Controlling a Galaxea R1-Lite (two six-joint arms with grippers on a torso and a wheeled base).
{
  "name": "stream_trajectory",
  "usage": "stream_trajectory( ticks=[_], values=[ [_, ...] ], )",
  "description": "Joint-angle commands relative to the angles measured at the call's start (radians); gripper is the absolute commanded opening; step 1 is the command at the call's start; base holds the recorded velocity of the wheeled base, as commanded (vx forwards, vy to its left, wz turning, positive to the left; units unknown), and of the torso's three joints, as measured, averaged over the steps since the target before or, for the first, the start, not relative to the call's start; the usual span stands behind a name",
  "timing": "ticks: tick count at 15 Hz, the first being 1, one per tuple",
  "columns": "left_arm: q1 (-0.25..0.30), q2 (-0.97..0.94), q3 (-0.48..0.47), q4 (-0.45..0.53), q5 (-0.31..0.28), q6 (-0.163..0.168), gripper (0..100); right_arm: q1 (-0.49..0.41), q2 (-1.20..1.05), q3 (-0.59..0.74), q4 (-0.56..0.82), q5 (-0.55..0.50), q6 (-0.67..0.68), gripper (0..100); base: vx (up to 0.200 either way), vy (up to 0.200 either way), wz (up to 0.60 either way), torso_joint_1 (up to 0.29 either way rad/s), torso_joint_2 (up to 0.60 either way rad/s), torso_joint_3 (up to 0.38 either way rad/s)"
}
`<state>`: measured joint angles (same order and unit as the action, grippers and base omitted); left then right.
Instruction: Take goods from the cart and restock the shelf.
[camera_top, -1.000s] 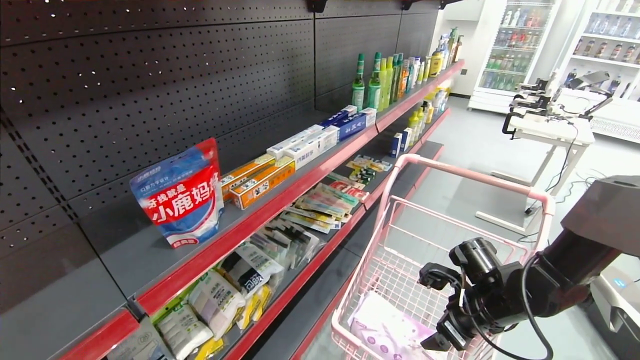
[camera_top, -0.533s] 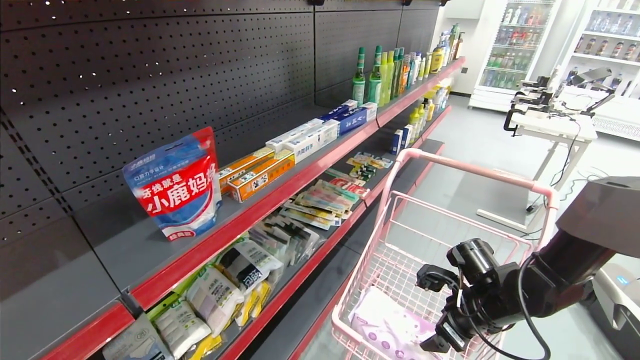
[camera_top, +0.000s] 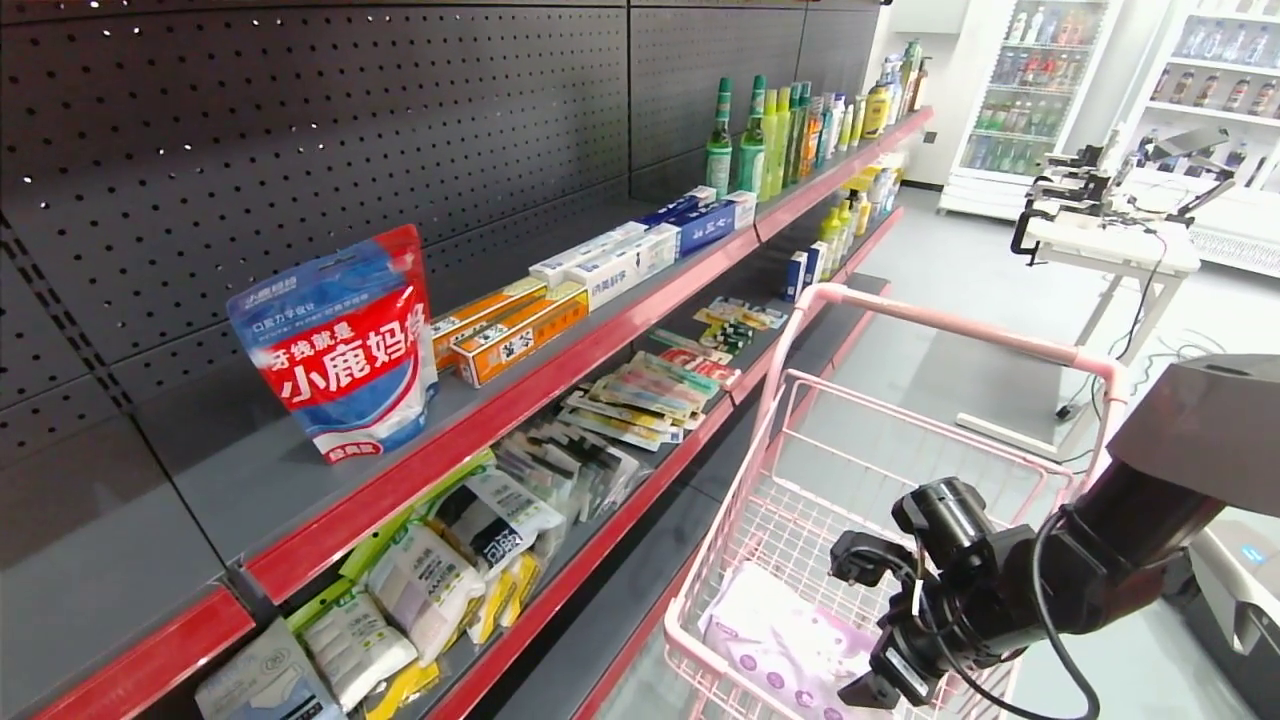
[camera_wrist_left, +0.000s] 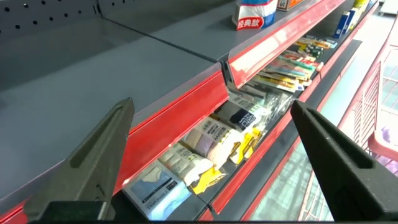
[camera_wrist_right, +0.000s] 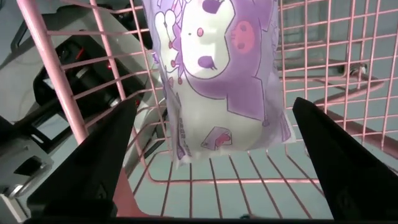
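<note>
Fingers (camera_wrist_right: 81, 168) of the right gripper (camera_wrist_right: 212, 104) stand spread wide and hold nothing, low inside the pink wire cart (camera_top: 940, 335). Beyond them a soft pack (camera_wrist_right: 217, 68) lies on the cart's mesh floor, white and purple with a cartoon figure printed on it. Its far end is cut off in the wrist view, and in the head view the arm hides one corner of it. Whether the fingertips touch it cannot be told.

The left gripper (camera_wrist_left: 211, 106) is also spread and holds nothing, near the red front edge of the shelf (camera_wrist_left: 186, 99). Farther along the upper board a blue and red pouch (camera_top: 340, 345) stands upright, then orange boxes (camera_top: 510, 340), then green bottles (camera_top: 745, 150). Packets (camera_top: 430, 590) crowd the tier below, partly hidden under the edge.
</note>
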<state>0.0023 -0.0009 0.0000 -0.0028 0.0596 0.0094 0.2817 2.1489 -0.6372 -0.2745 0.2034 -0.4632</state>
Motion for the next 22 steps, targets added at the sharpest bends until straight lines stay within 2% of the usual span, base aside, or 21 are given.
stream_trajectory(
  ticks=[1,3,6,15,19,22],
  values=[
    [0.001,0.001,0.0,0.0,0.0,0.0,100,-0.001,0.008,-0.007,0.0,0.011,-0.008,100,0.0,0.0,0.0,0.0,0.0,0.0],
    [0.001,0.001,0.0,0.0,0.0,0.0,100,-0.001,0.042,-0.021,-0.006,0.014,-0.006,100,0.0,0.0,0.0,0.0,0.0,0.0],
    [0.001,0.001,0.0,0.0,0.0,0.0,100,-0.003,0.117,0.004,-0.129,0.016,-0.006,100,0.0,0.0,0.0,0.0,0.0,0.0],
    [0.001,0.001,0.0,0.0,0.0,0.0,100,0.008,0.137,-0.002,-0.14,0.033,0.0,100,0.0,0.0,0.0,0.0,0.0,0.0],
    [0.001,0.001,0.0,0.0,-0.001,0.0,100,0.022,0.152,0.013,-0.206,0.016,-0.002,100,0.0,0.0,0.0,0.0,0.0,0.0],
    [0.001,0.001,0.0,0.0,-0.001,0.0,100,0.033,0.152,0.018,-0.206,0.019,-0.003,100,0.0,0.0,0.0,0.0,0.0,0.0]
  ],
)
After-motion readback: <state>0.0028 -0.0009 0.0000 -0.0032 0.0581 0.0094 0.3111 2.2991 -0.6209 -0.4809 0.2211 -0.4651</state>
